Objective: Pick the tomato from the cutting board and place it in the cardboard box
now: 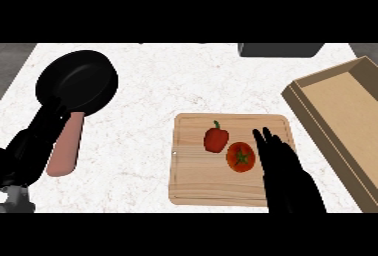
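Note:
A red tomato (241,157) with a green stem lies on the wooden cutting board (196,185), right of centre. Beside it, up and to the left, lies a red bell pepper (215,138). My right hand (284,167) is over the board's right part with its fingers straight, just to the right of the tomato; whether it touches the tomato I cannot tell. The open cardboard box (347,105) stands at the right edge of the counter. My left hand (26,150) rests at the lower left with relaxed fingers, next to the pan's handle.
A black frying pan (77,82) with a pinkish handle (66,147) lies at the left of the white marble counter. A dark grey object (280,49) sits at the back, right of centre.

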